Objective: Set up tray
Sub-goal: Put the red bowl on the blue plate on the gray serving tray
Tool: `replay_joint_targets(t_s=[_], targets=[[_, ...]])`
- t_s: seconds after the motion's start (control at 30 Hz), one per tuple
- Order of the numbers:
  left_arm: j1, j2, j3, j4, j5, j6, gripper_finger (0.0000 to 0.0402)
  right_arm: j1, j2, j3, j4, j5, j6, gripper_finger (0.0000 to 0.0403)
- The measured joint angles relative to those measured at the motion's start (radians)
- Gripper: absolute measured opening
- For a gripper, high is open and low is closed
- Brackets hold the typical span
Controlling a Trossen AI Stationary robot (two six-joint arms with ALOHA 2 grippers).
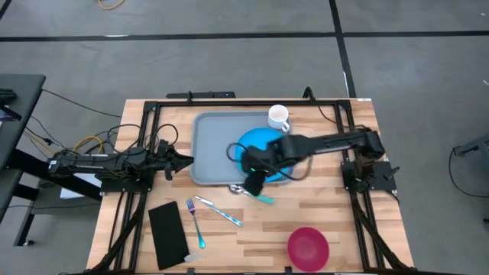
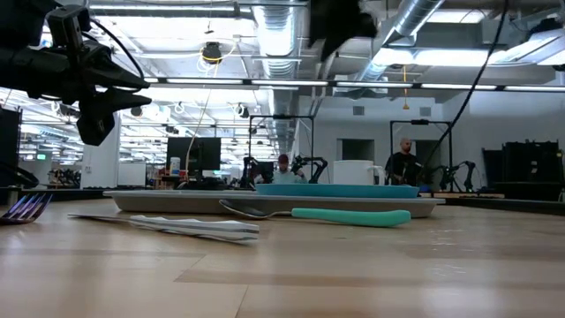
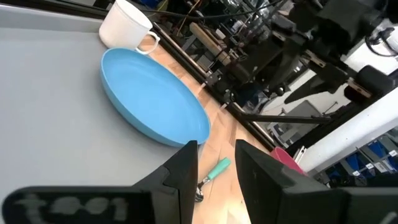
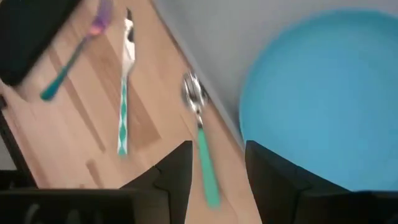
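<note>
The tray (image 1: pixel 208 149) lies mid-tabletop (image 1: pixel 336 229), holding the blue plate (image 1: pixel 260 142) and touching the white mug (image 1: pixel 279 117). The right hand (image 1: pixel 253 183), fingers apart, hovers over the teal spoon (image 1: pixel 256 194) just beside the tray's near rim. The left hand (image 1: pixel 183 162), fingers apart, waits at the tray's left edge; napkin (image 1: pixel 167 231), knife (image 1: pixel 219 211), fork (image 1: pixel 195 226) and pink bowl (image 1: pixel 308 247) lie clear.

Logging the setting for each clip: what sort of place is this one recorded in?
Most likely a robotics lab or open workshop: exposed ceiling ducts overhead, other robot rigs and a person in the background, and the wooden table standing on bare concrete floor.
</note>
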State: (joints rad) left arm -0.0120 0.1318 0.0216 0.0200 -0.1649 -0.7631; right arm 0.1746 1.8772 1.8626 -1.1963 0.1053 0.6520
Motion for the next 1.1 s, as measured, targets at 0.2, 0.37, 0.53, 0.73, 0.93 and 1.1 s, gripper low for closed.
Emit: replay_joint_targets(t_s=[0.2, 0.37, 0.53, 0.73, 0.93, 1.1], targets=[[0.000, 0.004, 0.000, 0.000, 0.000, 0.002, 0.0095, 0.146, -0.141, -0.144, -0.128, 0.035, 0.317, 0.0133], [0.000, 0.009, 0.000, 0.000, 0.000, 0.009, 0.0095, 0.282, -0.231, -0.272, -0.208, 0.031, 0.681, 0.0136], [0.000, 0.017, 0.000, 0.000, 0.000, 0.010, 0.0095, 0.439, -0.269, -0.360, -0.257, 0.017, 1.000, 0.0136], [0.000, 0.019, 0.000, 0.000, 0.000, 0.007, 0.0095, 0.602, -0.250, -0.421, -0.204, -0.115, 1.236, 0.0133], [0.000, 0.019, 0.000, -0.001, 0.007, 0.003, 0.0096, 0.710, -0.200, -0.428, -0.054, -0.182, 1.345, 0.0133], [0.000, 0.019, 0.000, -0.001, 0.008, 0.003, 0.0096, 0.758, -0.156, -0.428, -0.007, -0.189, 1.453, 0.0129]])
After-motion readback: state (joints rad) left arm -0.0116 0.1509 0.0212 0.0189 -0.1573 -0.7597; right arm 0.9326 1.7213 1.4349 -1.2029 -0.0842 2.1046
